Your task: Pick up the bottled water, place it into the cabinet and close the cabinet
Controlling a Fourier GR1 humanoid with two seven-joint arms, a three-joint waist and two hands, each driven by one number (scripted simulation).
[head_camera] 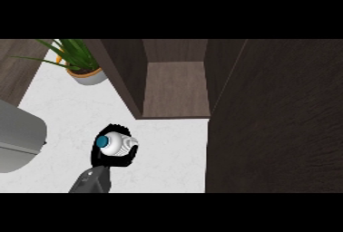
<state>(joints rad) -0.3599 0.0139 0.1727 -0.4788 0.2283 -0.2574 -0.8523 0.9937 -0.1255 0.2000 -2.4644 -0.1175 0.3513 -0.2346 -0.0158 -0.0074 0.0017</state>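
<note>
1. We see one hand (107, 156), which side we cannot tell, curled around the water bottle (116, 143) over the white counter (167, 154).
2. The cabinet (175, 88) stands open above; a potted plant (84, 68) sits left.

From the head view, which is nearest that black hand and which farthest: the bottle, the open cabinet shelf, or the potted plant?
From the left hand:
1. Bottle, held in the hand itself.
2. Cabinet shelf, up and to the right.
3. Potted plant, at the back left; only slightly farther than the shelf.
</note>
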